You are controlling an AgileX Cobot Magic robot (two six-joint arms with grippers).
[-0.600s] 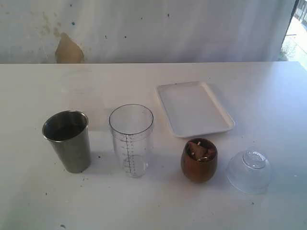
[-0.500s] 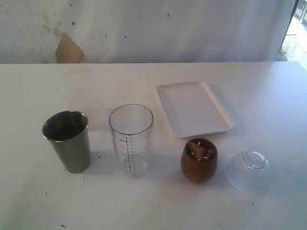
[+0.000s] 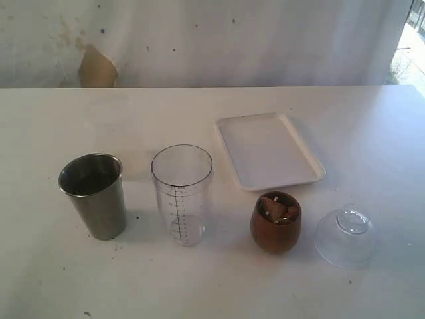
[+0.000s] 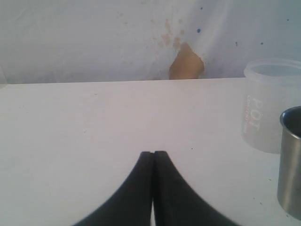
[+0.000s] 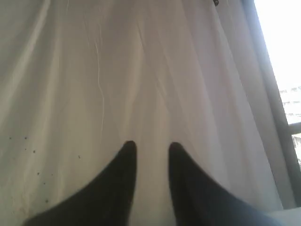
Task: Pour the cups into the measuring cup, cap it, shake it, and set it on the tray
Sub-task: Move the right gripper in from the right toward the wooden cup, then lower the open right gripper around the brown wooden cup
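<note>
On the white table, the exterior view shows a row of things. The steel tumbler (image 3: 93, 196) stands at the left. The clear measuring cup (image 3: 181, 195) with its printed scale is beside it. The brown wooden cup (image 3: 275, 221), holding some reddish-brown pieces, stands further right. The white tray (image 3: 269, 151) lies behind them, bare. Neither gripper appears in that view. My left gripper (image 4: 153, 153) is shut on nothing, low over bare table, with the steel tumbler (image 4: 291, 162) and a translucent lettered container off to one side. My right gripper (image 5: 150, 146) is open, empty, facing the white curtain.
A clear domed lid (image 3: 345, 236) sits on the table right of the wooden cup. A white curtain (image 3: 219, 40) with a brown patch (image 3: 96, 68) hangs behind the table. A bright window (image 5: 282, 52) edges the right wrist view.
</note>
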